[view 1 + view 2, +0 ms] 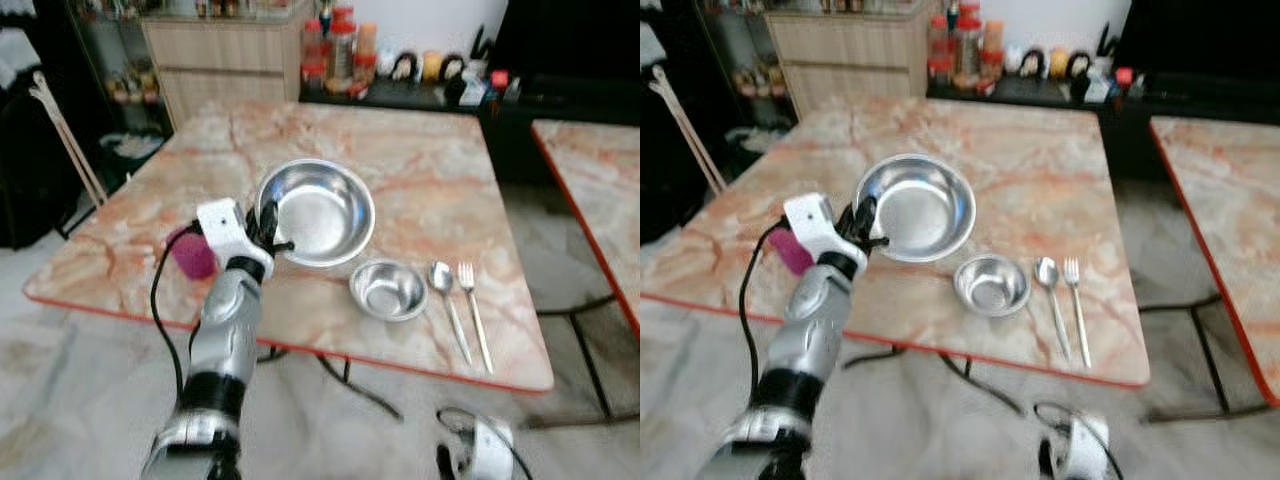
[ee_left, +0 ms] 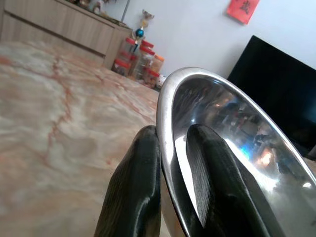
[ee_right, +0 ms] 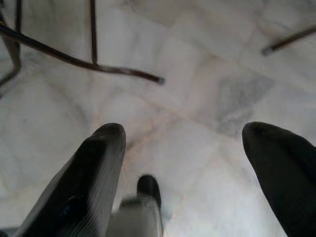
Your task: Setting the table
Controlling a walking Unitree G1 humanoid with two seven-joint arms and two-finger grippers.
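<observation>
Up close, left fingers (image 2: 138, 192) pinching the large bowl (image 1: 318, 210) rim; right fingers (image 3: 98, 168) spread above floor (image 3: 197, 98).

Overall light: bright, even indoor light on the marble worktop (image 1: 420, 170); the back left corner of the room is dim.
Glare: soft white sheen inside the large steel bowl (image 1: 318, 210) and the small bowl (image 1: 388, 288); in the left wrist view the big bowl's rim carries a bright highlight and mirrored room reflections.
Shadows: faint and short under the bowls, spoon (image 1: 448, 305) and fork (image 1: 474, 312); darker under the worktop edge.
Sharpness: both eye views are soft and slightly smeared; far shelf items are blurred.
Focus, left wrist: the black fingers (image 2: 136, 192) of the left end effector (image 2: 170, 190) are close and soft.
Right wrist: pale floor (image 3: 197, 98) evenly lit; dark fingers (image 3: 89, 173) blurred.
</observation>
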